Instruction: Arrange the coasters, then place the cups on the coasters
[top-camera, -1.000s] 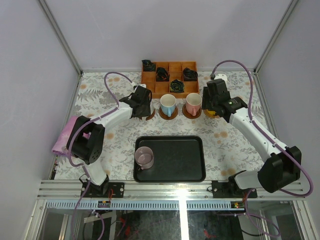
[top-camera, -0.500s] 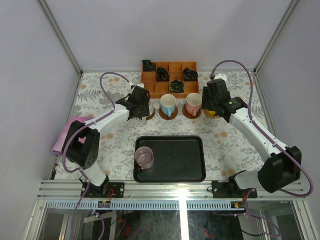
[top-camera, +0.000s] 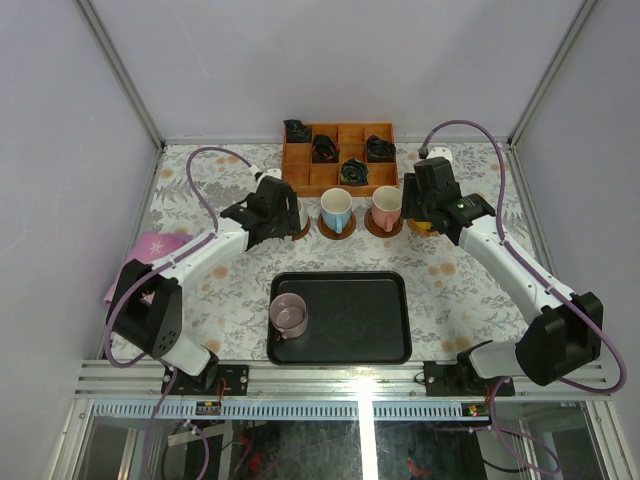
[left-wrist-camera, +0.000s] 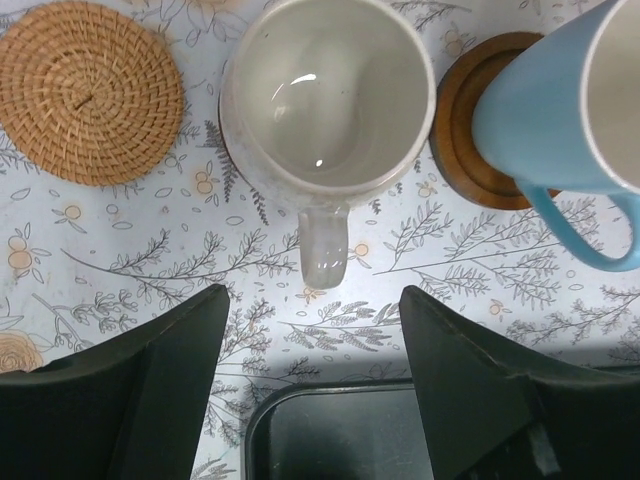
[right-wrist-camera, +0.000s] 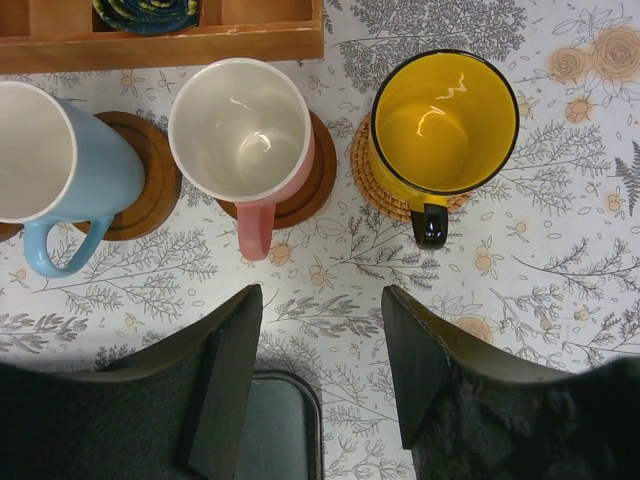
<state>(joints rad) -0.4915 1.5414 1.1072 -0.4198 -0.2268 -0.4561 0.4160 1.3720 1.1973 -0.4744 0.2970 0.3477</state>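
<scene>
A white cup stands upright just beyond my open left gripper, its handle pointing at the gap between the fingers but not touching them. Left of it lies a bare tan woven coaster. To its right, a light blue cup sits on a dark brown coaster. My right gripper hangs open and empty, near a pink cup on a brown coaster and a yellow cup on a woven coaster. A mauve-grey cup stands in the black tray.
An orange wooden compartment box with dark bundles stands right behind the row of cups. A pink cloth lies at the table's left edge. The tray's far rim lies just under my left fingers.
My left gripper has opened and let go of the white cup, which stays standing. The left arm's elbow has swung lower and outward. The right arm has not moved.
</scene>
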